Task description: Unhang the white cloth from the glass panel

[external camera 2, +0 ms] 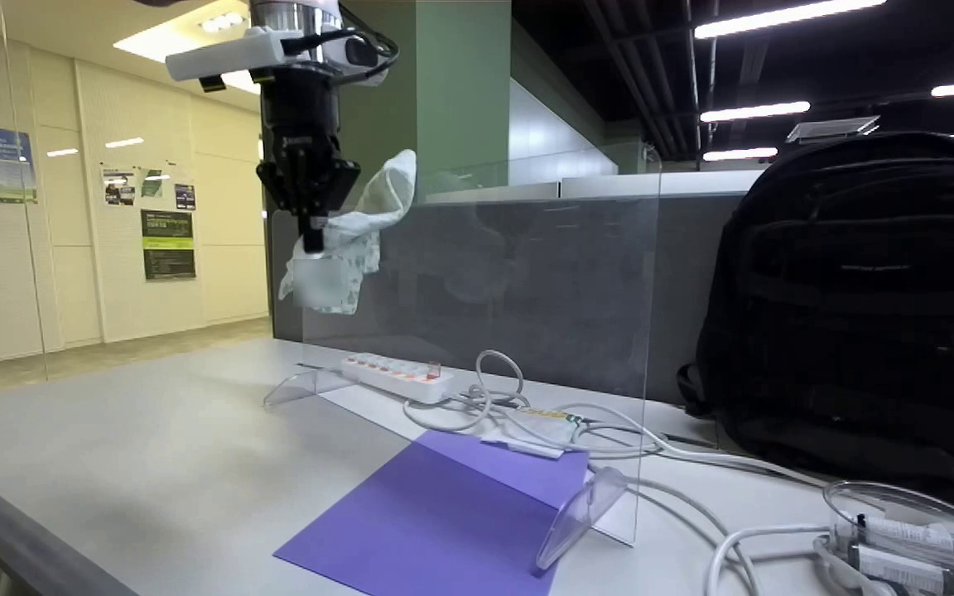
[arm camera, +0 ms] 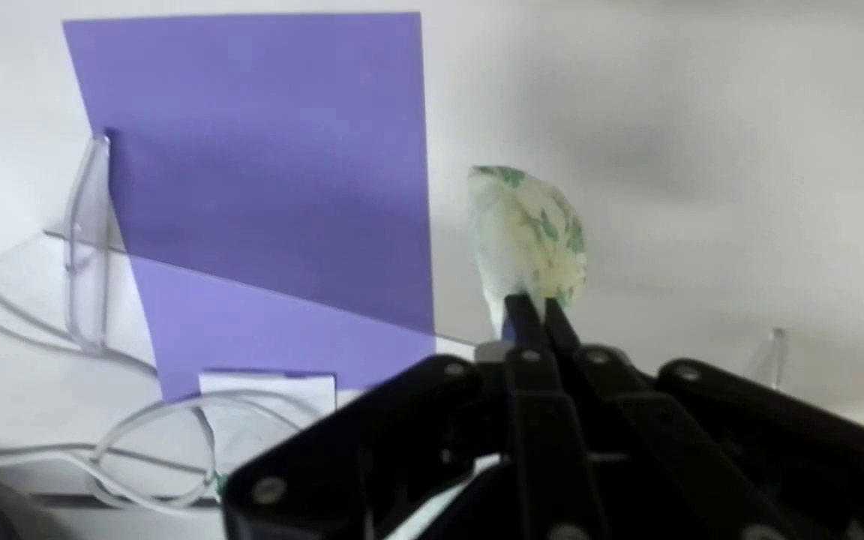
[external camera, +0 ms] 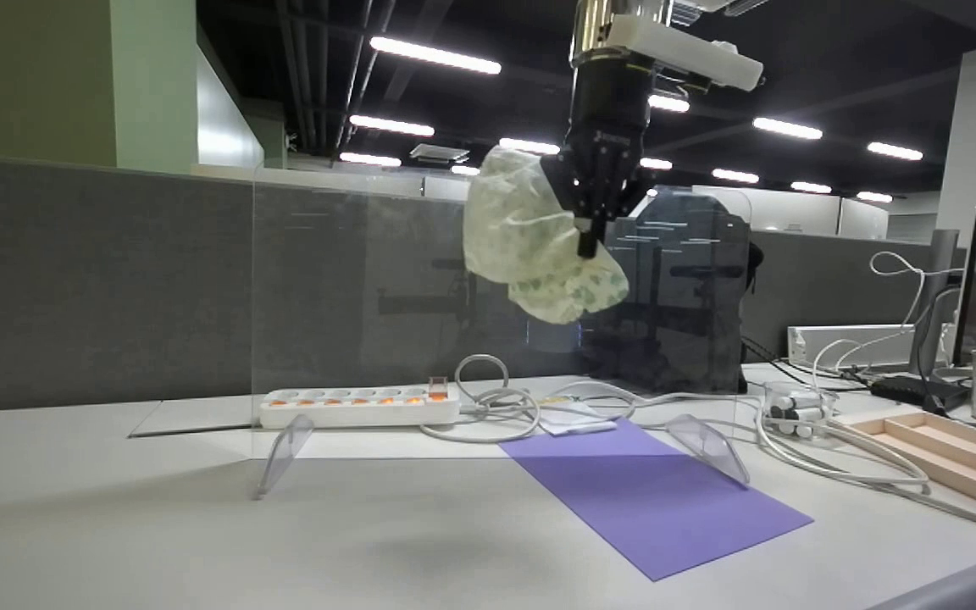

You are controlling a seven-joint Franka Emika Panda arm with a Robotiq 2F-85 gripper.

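The white cloth with a green leaf print shows in both exterior views (external camera: 513, 224) (external camera 2: 351, 257) and in the wrist view (arm camera: 533, 225). My gripper (external camera: 588, 241) is shut on it, and the cloth hangs crumpled from the fingertips, well above the table. The fingertips also show in an exterior view (external camera 2: 311, 236) and in the wrist view (arm camera: 537, 304). The clear glass panel (external camera: 327, 305) stands upright on two clear feet. The cloth overlaps the panel (external camera 2: 493, 281) in both exterior views; I see no cloth draped over its top edge. Part of the cloth is hidden behind the gripper.
A white power strip (external camera: 361, 408) and looped cables (external camera: 505, 407) lie behind the panel. A purple sheet (external camera: 657, 500) lies under its clear foot (external camera: 712, 449). A black backpack (external camera 2: 866, 314), a glass dish (external camera 2: 908, 538) and a wooden tray (external camera: 954, 457) stand to one side.
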